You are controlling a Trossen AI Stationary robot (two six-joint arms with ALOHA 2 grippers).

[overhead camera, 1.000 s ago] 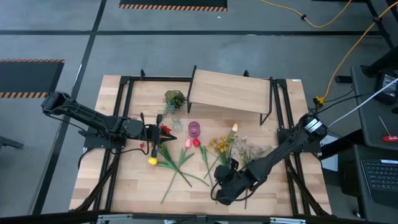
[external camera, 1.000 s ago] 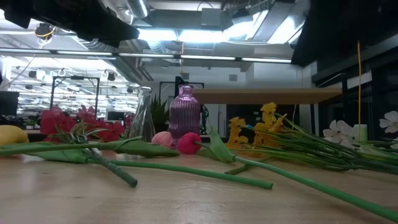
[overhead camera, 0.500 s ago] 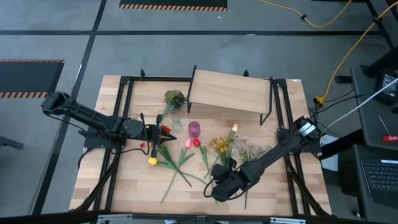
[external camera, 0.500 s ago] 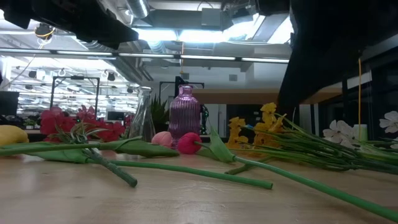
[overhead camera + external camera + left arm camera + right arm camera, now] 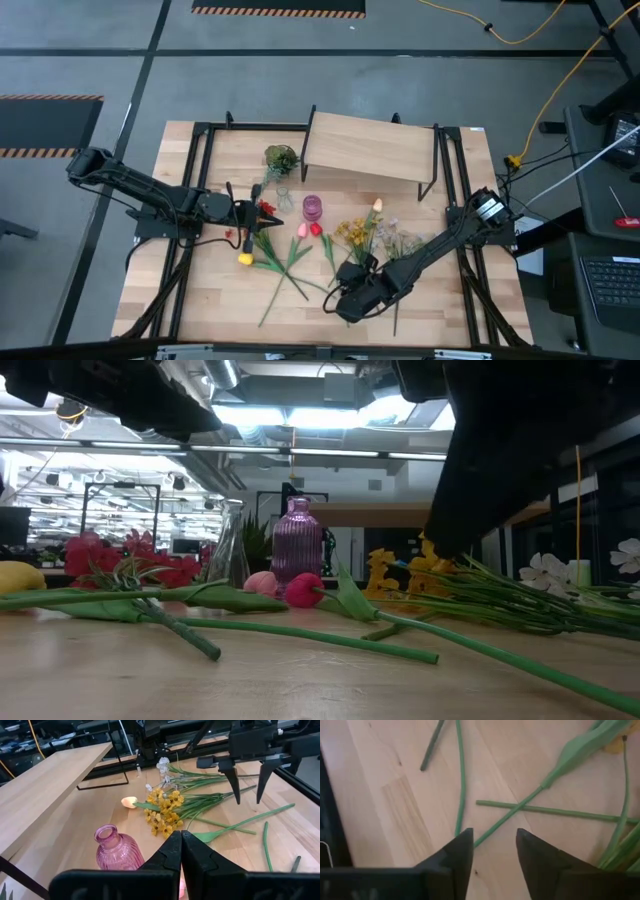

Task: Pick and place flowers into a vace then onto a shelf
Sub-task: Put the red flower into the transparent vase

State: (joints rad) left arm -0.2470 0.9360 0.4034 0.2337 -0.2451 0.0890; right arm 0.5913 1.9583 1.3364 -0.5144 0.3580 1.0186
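Green flowers [image 5: 300, 262] under parted right jaws [image 5: 334, 303]

One pink vase [image 5: 313, 208], one shelf [image 5: 372, 148], two grippers, and several scattered flowers [image 5: 362, 234].

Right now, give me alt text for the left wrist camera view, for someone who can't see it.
The shut left gripper points across a wooden table at a pink ribbed vase and loose flowers lying flat. Beyond them the right gripper hangs open above green stems.
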